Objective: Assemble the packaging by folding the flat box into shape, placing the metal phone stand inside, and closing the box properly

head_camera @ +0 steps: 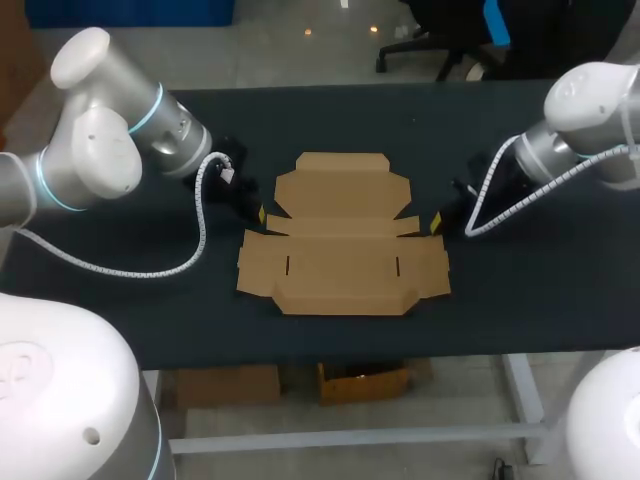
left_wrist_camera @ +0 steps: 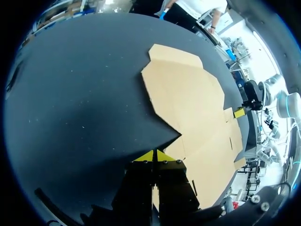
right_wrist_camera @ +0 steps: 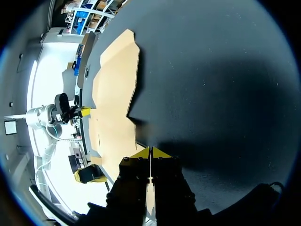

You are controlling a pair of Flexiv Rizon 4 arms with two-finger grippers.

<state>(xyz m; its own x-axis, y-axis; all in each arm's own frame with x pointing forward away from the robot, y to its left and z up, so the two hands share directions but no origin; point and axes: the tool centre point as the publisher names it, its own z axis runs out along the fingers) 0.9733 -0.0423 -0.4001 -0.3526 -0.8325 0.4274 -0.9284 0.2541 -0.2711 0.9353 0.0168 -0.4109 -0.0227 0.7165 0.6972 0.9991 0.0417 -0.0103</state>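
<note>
Mid-table, the flat box (head_camera: 343,250) lies unfolded, all flaps spread on the dark table (head_camera: 120,300). The left gripper (head_camera: 260,213) sits low, just beside the notch in the box's left edge, with its yellow tips clenched together and nothing between them. The right gripper (head_camera: 436,222) sits just beside the matching notch on the right edge, likewise clenched and empty. Contact with the cardboard: cannot tell.

From above, the black bodies and yellow tips show of the left gripper (head_camera: 261,213) and the right gripper (head_camera: 436,222). In the wrist views, each gripper covers the nearest edge of the flat box (left_wrist_camera: 193,103).
</note>
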